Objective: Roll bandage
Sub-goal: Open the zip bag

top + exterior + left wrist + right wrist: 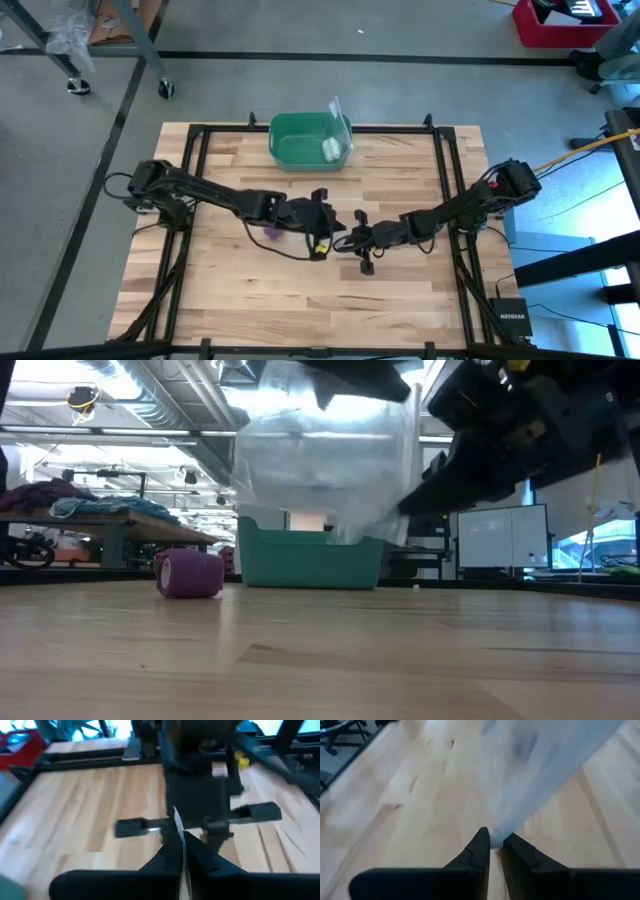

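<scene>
High view, purple bandage (271,231) beside left end effector (338,243), both end effectors apparently pinching clear film (530,775).

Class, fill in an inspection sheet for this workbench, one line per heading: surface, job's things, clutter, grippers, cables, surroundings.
Surface: wooden table, bare boards.
Job's things: purple bandage rolled, lying on the table, untouched.
Clutter: green bin at the far edge, white roll inside.
Grippers: left gripper and right gripper meet mid-table, each shut on a clear plastic sheet.
Cables: yellow cable in the air right of the table.
Surroundings: red crate, concrete floor.
</scene>
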Controlling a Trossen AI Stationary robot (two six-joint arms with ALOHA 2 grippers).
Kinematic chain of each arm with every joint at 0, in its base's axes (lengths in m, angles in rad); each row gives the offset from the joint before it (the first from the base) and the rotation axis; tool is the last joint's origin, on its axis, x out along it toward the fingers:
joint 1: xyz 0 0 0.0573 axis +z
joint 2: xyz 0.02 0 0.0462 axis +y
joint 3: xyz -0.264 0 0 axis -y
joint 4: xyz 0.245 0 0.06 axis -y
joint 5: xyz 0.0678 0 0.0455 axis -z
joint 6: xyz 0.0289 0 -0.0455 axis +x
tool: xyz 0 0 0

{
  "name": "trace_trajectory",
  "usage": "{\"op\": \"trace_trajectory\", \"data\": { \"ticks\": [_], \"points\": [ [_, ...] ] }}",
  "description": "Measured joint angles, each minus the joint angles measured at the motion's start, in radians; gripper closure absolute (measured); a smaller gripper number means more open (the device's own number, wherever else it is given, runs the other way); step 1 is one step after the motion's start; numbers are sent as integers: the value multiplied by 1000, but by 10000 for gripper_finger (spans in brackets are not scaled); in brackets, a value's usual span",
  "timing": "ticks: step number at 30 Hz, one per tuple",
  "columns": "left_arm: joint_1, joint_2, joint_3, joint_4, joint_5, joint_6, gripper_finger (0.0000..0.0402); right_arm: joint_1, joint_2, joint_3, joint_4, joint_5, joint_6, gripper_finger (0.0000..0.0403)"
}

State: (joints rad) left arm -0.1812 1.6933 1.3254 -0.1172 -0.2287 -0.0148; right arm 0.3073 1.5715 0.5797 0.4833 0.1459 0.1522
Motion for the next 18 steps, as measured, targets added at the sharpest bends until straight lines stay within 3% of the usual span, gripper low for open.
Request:
{"op": "trace_trajectory", "data": {
  "ticks": [7,13,18],
  "points": [
    [-7,-101,6,-30,-62,52,401,1,20,-5,-18,-8,0,361],
    [-15,-115,3,-160,-57,67,401,1,19,-4,44,-17,71,361],
    [-6,-117,3,-337,-67,-70,391,1,19,-3,49,-17,121,361]
  ]
}}
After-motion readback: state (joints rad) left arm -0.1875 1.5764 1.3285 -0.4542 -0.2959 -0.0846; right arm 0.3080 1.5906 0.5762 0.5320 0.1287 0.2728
